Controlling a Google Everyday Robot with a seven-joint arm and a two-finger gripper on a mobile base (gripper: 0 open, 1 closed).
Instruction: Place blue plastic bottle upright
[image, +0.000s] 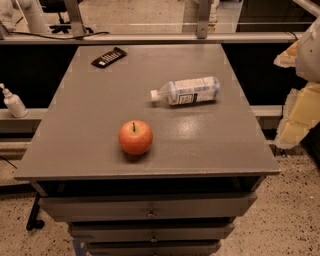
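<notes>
One each: blue plastic bottle (187, 91), apple (135, 137), remote (109, 57), pump dispenser (14, 102), end effector (301, 107) at right edge.

Gripper (302, 95) off the right edge of the table (90, 155). Left of it, lying on top, blue plastic bottle (186, 91); farther left and frontward, apple (135, 137); far left at rear, remote (109, 57).

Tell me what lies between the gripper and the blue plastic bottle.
Nothing: in the camera view, only bare tabletop separates the blue plastic bottle, lying on its side, from the gripper at the right edge.
</notes>
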